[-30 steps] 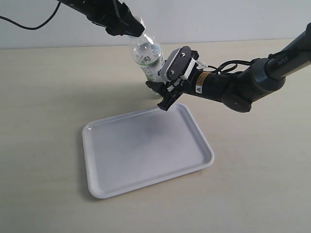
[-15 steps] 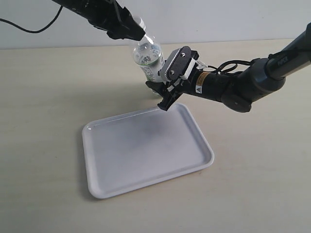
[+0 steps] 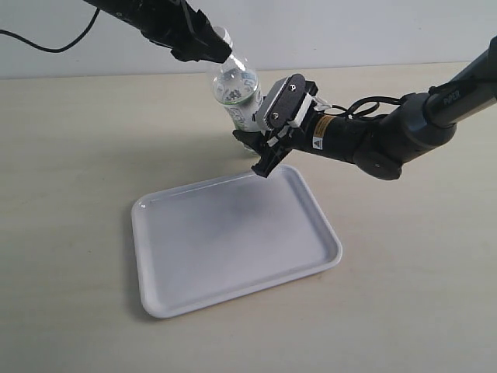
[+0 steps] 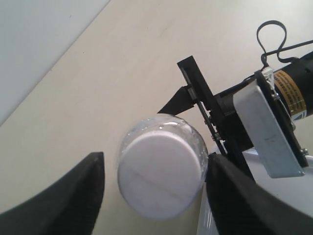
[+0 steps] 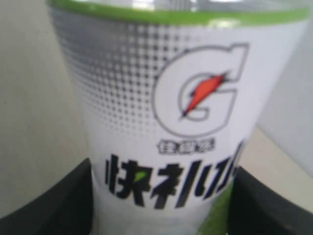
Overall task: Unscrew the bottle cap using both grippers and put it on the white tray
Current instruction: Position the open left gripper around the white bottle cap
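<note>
Beige tabletop (image 3: 78,155) meets a pale wall (image 3: 349,31). Just past the white tray's (image 3: 233,241) far rim we see the bottle (image 3: 237,89), with the bottle cap (image 4: 159,178) still on. Our right gripper (image 3: 252,151), at that rim, clamps the labelled body, and its black fingers hide some of the bottle's lower part. Higher above the rim, our left gripper (image 3: 211,48) straddles the cap, jaws apart, with a gap on one side.

Pale beige table (image 3: 78,272) is filling most of the scene, matte and plain. Light grey-white wall (image 3: 349,31) is running along behind its far edge. Soft even light is spreading across the surface, leaving only faint blurred shadows on it.
</note>
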`<state>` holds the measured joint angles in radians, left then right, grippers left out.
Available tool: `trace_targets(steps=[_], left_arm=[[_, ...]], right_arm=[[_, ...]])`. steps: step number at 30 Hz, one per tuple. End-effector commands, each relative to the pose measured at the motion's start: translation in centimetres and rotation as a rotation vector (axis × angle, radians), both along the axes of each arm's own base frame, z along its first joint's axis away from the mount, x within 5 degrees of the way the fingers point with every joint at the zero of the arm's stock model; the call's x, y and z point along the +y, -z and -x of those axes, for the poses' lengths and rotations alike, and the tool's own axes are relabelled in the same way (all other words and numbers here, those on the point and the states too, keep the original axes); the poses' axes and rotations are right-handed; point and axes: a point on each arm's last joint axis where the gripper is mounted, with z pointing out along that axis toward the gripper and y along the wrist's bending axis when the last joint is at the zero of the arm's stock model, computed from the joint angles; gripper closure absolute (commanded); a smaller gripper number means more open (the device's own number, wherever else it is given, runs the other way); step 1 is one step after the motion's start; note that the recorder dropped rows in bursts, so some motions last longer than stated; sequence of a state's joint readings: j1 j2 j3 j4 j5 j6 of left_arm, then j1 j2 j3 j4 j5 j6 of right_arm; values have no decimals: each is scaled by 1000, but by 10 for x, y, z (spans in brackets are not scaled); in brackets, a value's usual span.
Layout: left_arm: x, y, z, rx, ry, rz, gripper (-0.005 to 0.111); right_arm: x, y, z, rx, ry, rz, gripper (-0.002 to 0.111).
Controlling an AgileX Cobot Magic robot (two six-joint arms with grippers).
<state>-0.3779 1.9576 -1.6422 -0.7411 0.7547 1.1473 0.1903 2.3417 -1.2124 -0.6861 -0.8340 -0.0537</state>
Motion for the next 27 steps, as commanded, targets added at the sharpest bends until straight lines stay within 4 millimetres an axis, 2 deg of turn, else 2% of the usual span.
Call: trace_targets(steps=[1,7,18,27], left_arm=[[-1,-7,2,-15,-7,17,47],[-1,-7,3,-9,-1,16,49],[-1,-7,3,-7,1,15,106],[-1,-7,3,26,-31,34,107]], right_arm=[[0,-8,-2,-43,-4,-42,108],[0,-8,-2,-41,-4,-40,108],[-1,-8,-2,-38,-2,-37,108],[-1,-8,-2,-38,-2,-37,108]])
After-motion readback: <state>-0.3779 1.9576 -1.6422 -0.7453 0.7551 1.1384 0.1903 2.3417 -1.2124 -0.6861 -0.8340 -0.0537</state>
